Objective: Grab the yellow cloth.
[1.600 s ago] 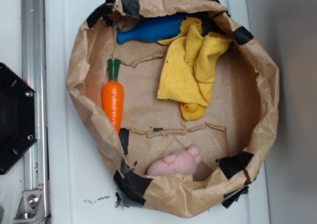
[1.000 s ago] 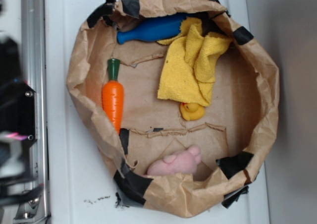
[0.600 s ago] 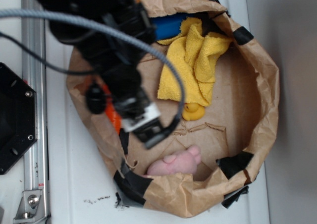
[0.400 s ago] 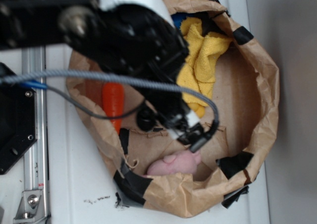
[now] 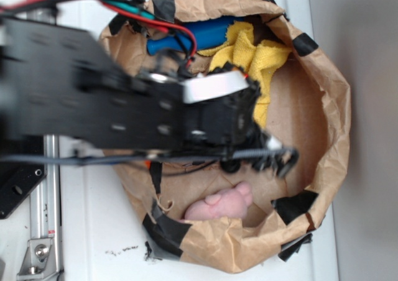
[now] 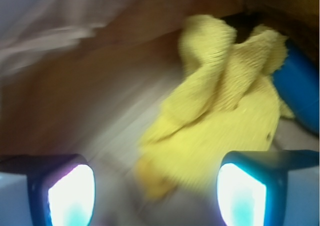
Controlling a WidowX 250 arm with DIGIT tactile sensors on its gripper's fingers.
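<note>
The yellow cloth (image 5: 261,60) lies crumpled at the back right inside a brown paper bag (image 5: 329,107); my arm hides its lower part. In the wrist view the cloth (image 6: 225,111) fills the middle, blurred. My gripper (image 5: 277,160) is over the bag floor, just below the cloth and above it, not touching. In the wrist view the gripper (image 6: 155,198) is open and empty, with the fingers (image 6: 70,196) wide apart at the bottom corners. A small yellow blur (image 6: 152,173) lies at the cloth's near edge, probably the rubber duck.
A blue bottle-shaped toy (image 5: 186,35) lies at the back of the bag, also in the wrist view (image 6: 300,96). A pink plush toy (image 5: 221,203) lies at the front. The bag's crumpled walls ring the floor. The carrot is hidden under my arm.
My arm has swung in from the left across the bag. The gripper has moved right, from just behind the pink plush toy to beside the cloth's lower edge. The toys and cloth have not moved.
</note>
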